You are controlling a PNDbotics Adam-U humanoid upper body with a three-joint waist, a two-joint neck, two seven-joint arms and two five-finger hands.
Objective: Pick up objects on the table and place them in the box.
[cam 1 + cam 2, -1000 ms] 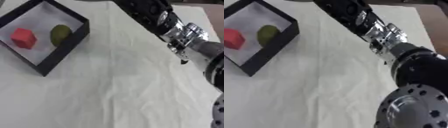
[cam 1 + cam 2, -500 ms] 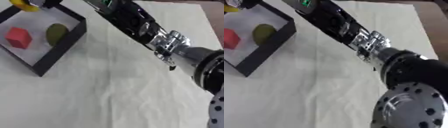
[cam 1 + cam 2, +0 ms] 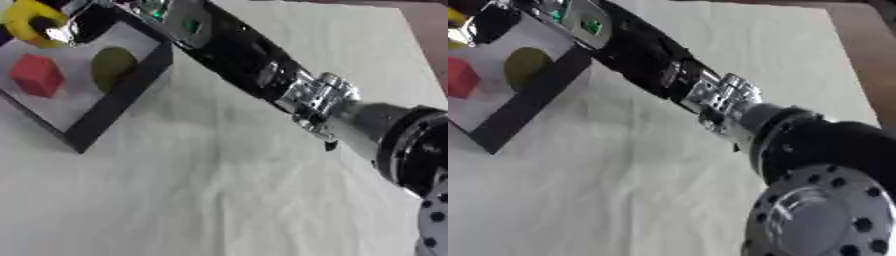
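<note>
Yellow cylinder-like block (image 3: pixel 28 22) sits at the upper left of the frame, pinched in my right hand (image 3: pixel 72 24) over the far corner of the box (image 3: pixel 118 102). My black fingertip covers part of it; I cannot tell a long axis. Half a second ago it showed only at the very corner; now more of it is in view. Inside the box, on the white floor: a red cube (image 3: pixel 36 75) and, just beside it, a dull green rounded piece (image 3: pixel 112 65). Box walls black, matte. Tablecloth (image 3: pixel 192 190) white, creased. My right arm (image 3: pixel 289 90), black with silver joints, runs diagonally from lower right.
</note>
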